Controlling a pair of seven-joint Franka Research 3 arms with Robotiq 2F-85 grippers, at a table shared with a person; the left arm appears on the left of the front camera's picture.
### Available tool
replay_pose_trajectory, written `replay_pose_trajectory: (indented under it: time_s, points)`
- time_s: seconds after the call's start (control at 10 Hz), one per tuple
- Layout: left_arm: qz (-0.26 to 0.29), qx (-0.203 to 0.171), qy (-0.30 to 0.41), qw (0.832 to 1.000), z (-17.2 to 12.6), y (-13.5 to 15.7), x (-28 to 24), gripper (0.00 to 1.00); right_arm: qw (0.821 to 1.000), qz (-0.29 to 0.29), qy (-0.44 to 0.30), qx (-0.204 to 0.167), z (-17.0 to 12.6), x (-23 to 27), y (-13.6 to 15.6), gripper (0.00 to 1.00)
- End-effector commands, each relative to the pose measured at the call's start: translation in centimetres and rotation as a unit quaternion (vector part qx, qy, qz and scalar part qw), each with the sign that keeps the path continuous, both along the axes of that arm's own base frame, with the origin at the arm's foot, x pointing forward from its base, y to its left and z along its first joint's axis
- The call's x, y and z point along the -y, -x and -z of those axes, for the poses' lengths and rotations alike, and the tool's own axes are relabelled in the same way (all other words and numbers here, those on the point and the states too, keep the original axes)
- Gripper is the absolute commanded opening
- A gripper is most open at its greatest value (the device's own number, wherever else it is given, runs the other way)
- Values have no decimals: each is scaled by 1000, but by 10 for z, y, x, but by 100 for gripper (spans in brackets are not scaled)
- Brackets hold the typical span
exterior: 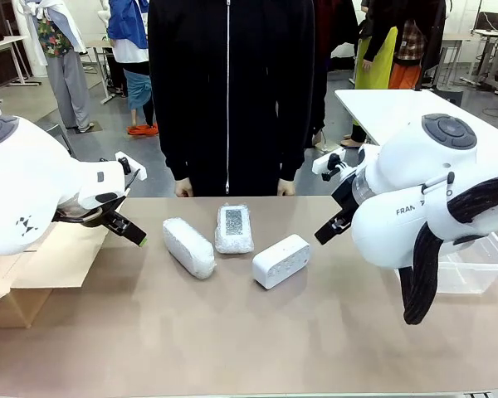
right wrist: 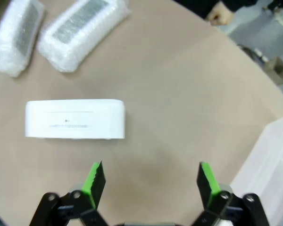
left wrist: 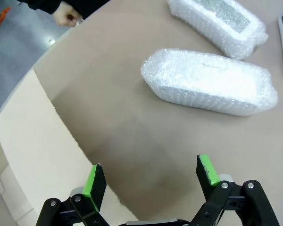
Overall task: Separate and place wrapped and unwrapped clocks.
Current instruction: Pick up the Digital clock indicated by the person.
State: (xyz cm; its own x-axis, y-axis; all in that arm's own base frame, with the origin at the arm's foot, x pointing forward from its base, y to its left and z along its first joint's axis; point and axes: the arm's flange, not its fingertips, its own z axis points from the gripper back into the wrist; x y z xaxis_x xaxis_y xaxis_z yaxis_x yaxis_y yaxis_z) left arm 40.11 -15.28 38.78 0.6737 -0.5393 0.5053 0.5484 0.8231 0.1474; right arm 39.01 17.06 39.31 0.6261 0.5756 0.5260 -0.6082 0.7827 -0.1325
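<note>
Two wrapped clocks and one bare clock are laid on the surface; left tool and right tool are held open.

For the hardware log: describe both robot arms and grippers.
The left arm and right arm are glossy white, rounded shells. The right one bears lettering starting FRAN, a grey round cap and a black braided cable sleeve. The left gripper and right gripper are black, with green pads on their jaws.
</note>
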Motion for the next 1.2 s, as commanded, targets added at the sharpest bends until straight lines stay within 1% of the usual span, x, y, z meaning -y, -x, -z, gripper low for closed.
replay_pose_trajectory:
  time_s: [0.0,0.2,0.3,0.4,0.5,0.7,0.8,0.9,1.1]
  points:
    - [-1,-25,8,1000,-43,18,-2,100,997,-56,-38,-27,-57,31,8,100]
    - [28,-52,36,998,-73,43,-4,100,994,-93,-44,-42,-95,50,19,100]
    - [47,-57,51,996,-91,61,-12,100,992,-109,-45,-47,-114,61,24,100]
    - [63,-57,64,994,-103,75,-22,100,989,-129,-45,-56,-126,70,27,100]
    - [78,-41,75,993,-112,85,-31,100,987,-140,-51,-66,-133,76,30,100]
    - [102,-7,94,990,-125,98,-44,100,982,-156,-79,-77,-134,83,32,100]
    - [119,12,108,987,-129,102,-50,100,980,-163,-97,-68,-133,86,35,100]
    - [117,27,112,986,-133,105,-57,100,979,-169,-108,-42,-131,89,39,100]
    - [111,37,118,986,-140,109,-66,100,975,-189,-112,-2,-132,97,54,100]
